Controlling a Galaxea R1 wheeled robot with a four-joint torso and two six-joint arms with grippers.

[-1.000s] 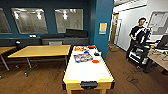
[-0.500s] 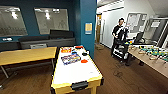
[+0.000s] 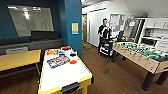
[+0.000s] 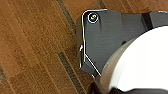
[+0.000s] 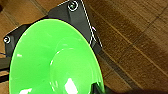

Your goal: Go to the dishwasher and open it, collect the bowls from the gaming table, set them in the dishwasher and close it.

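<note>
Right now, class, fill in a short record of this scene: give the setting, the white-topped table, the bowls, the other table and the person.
Setting: room with wood floor and blue wall
White-topped table: holds orange-red bowl and coloured items
Green bowl: close before the right wrist camera, above the floor
White bowl: close before the left wrist camera
Foosball table: at right
Person: standing beyond it

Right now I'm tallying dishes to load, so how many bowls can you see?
3: a green bowl in the right wrist view above the wooden floor, a white bowl in the left wrist view, and an orange-red bowl on the white-topped table. Others may be hidden.
</note>
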